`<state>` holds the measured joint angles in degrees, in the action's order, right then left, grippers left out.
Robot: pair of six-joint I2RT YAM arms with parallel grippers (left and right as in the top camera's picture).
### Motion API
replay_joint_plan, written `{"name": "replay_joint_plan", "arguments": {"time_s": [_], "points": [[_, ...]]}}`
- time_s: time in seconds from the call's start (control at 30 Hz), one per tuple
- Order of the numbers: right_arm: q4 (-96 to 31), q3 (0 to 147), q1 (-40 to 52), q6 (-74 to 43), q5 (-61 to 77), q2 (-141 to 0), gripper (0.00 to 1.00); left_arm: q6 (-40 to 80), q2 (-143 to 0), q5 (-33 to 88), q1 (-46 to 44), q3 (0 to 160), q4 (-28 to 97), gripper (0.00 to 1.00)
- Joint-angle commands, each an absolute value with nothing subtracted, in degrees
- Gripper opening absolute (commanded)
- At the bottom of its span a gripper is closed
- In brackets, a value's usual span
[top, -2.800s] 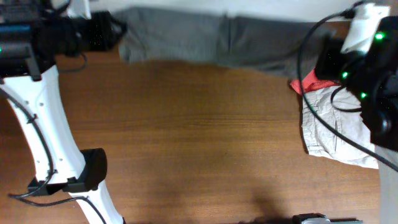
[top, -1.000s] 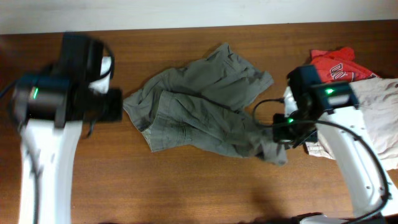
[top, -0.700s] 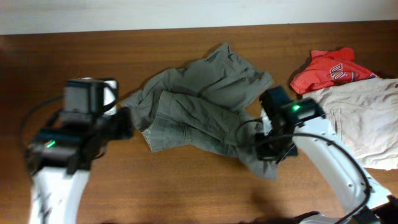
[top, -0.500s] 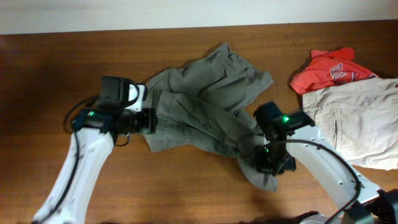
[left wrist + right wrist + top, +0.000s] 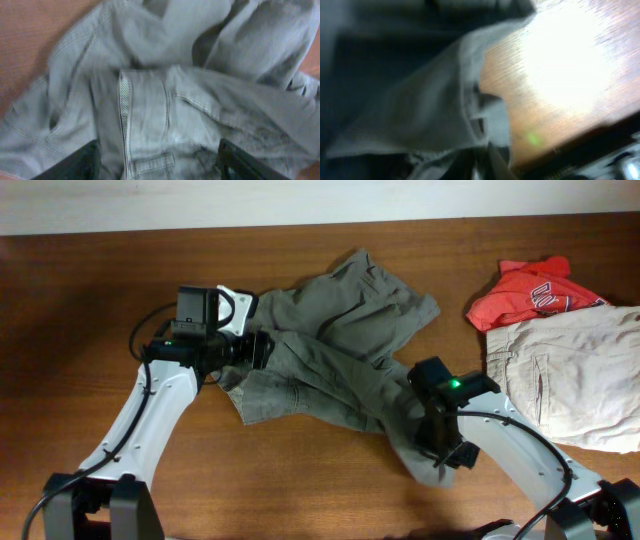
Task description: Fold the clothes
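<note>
Barely begun, with no fold yet made in the olive-grey shorts (image 5: pixel 335 340) lying crumpled mid-bench (image 5: pixel 300 490), left jaws spread wide just over the cloth, right jaws at a leg hem, grip impossible to tell

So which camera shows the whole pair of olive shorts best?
Overhead: it takes in the whole olive shorts, crumpled on the table. The left wrist view gives only a close patch of seams and a pocket edge; the right wrist view only a blurred edge of cloth against the wood.
</note>
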<state>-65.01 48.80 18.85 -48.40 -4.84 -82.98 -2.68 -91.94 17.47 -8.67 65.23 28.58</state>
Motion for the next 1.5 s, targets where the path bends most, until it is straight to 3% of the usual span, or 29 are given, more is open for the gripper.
{"name": "replay_joint_plan", "arguments": {"time_s": [0.0,0.17,0.4,0.43,0.47,0.53,0.6,0.67,0.73,0.93,1.13,1.33,1.4,1.47], "points": [[-61.5,48.8,19.0,-54.1,-6.5,-81.8,0.57,-4.4,-94.7,18.5,-8.7,65.6,26.0,0.78],[-59.5,48.8,19.0,-54.1,-6.5,-81.8,0.66,-6.7,-99.7,21.6,-8.7,65.6,24.7,0.80],[-59.0,48.8,19.0,-53.8,-7.5,-81.8,0.67,-7.4,-104.1,23.3,-8.8,65.6,22.7,0.79],[-59.0,48.8,19.0,-53.8,-7.9,-81.8,0.67,-7.4,-104.1,24.3,-8.8,65.6,22.8,0.72],[-59.0,48.8,19.0,-53.8,-8.3,-81.8,0.67,-7.4,-104.1,25.5,-8.8,65.6,22.8,0.54],[-59.1,48.8,19.0,-53.8,-8.7,-81.8,0.65,-7.4,-103.7,27.8,-8.7,66.2,23.3,0.31],[-59.1,48.8,19.0,-53.3,-8.7,-81.8,0.54,-7.4,-103.0,28.8,-8.4,67.3,25.0,0.16],[-59.3,48.8,19.0,-53.2,-8.7,-81.8,0.35,-7.4,-101.4,28.7,-8.0,69.4,28.8,0.09],[-59.3,48.8,19.0,-53.2,-9.0,-81.8,0.24,-7.4,-99.4,28.7,-7.4,72.3,34.1,0.08],[-58.9,48.8,16.8,-53.2,-12.3,-81.8,0.12,-7.6,-93.8,24.6,-5.6,80.2,49.7,0.08],[-54.9,48.9,7.4,-44.8,-6.5,-81.8,0.04,-6.9,-90.6,21.6,-5.6,83.0,64.0,0.08],[-48.8,48.9,0.9,-25.7,12.1,-81.5,0.06,-7.0,-90.6,20.6,-5.6,83.0,74.2,0.08],[-49.3,48.9,0.8,-25.6,14.1,-81.4,0.12,-7.0,-90.6,17.4,-5.6,83.0,74.5,0.06],[-50.2,48.9,0.8,-23.7,16.9,-81.3,0.25,-6.9,-90.6,15.0,-5.6,83.0,73.9,0.05]]}}
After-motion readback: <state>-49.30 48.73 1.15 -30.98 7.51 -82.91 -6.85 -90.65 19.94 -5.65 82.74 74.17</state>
